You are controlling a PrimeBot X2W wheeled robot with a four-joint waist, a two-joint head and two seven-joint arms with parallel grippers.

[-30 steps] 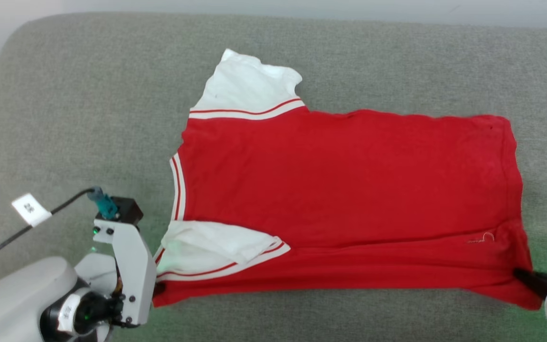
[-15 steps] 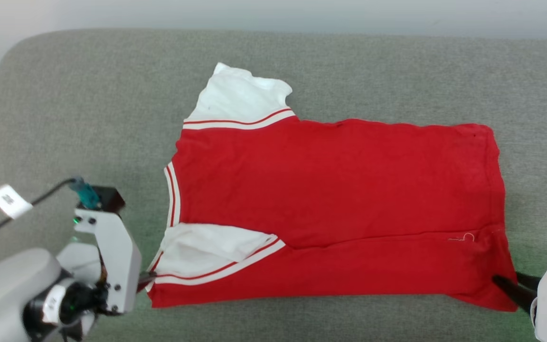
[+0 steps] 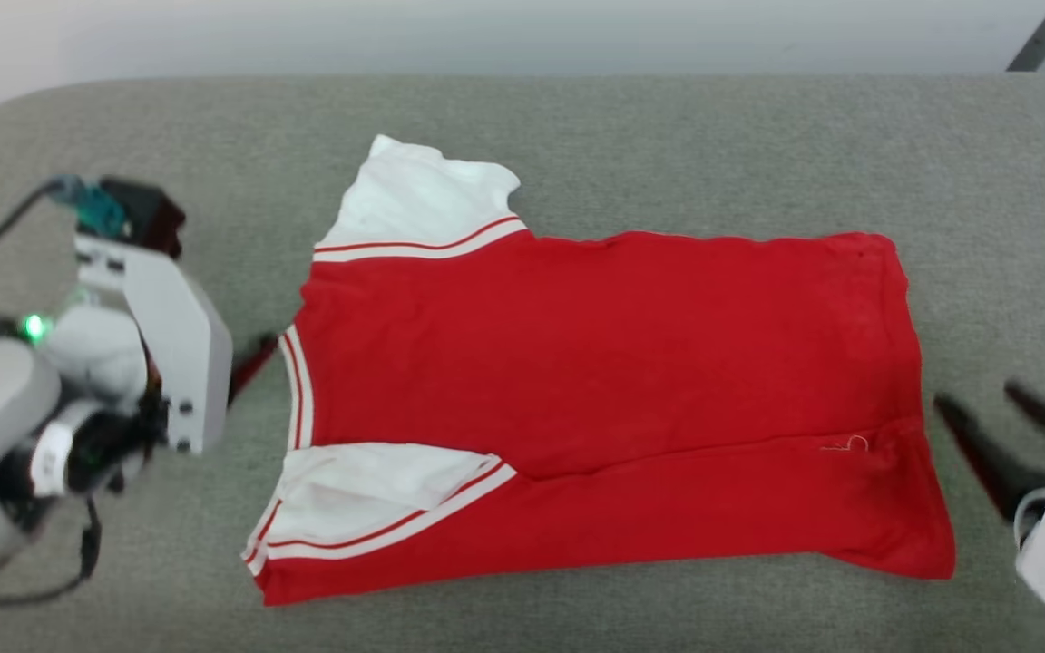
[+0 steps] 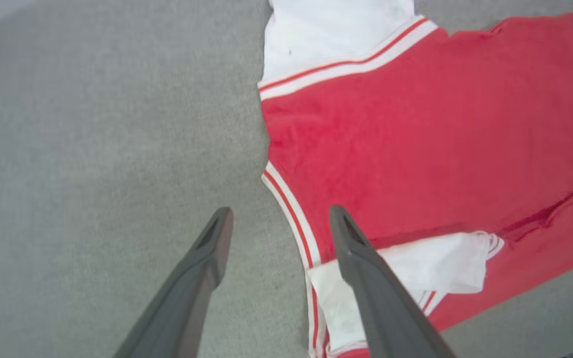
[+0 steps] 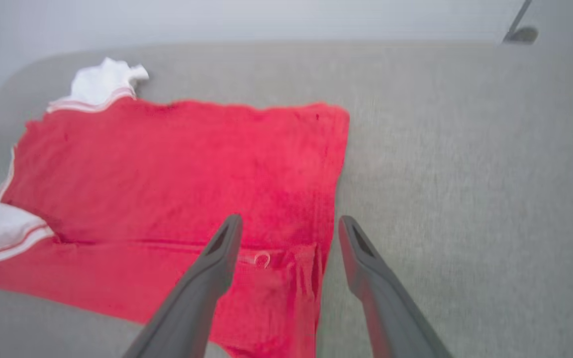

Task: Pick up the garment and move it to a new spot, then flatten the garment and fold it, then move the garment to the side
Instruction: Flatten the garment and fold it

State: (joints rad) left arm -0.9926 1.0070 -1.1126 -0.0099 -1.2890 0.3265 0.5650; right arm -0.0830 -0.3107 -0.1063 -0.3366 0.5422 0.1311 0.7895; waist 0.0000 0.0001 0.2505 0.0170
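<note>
the red jersey [image 3: 595, 381] lies flat on the grey padded surface [image 3: 668, 136], long axis left to right, collar [image 3: 294, 390] left, hem [image 3: 911, 363] right, near long edge already folded in; the left gripper [image 4: 280, 213] gapes wide and empty just beside the collar; the right gripper [image 3: 976, 396], wide and empty, sits just right of the hem; each arm seems placed for its own end of the far edge

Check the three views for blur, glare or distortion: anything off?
Head view: garment sharp, left arm motion-blurred, green LED glowing on it. Left wrist view: slightly soft, no glare. Right wrist view: garment smeared, right gripper fingers crisper.
</note>
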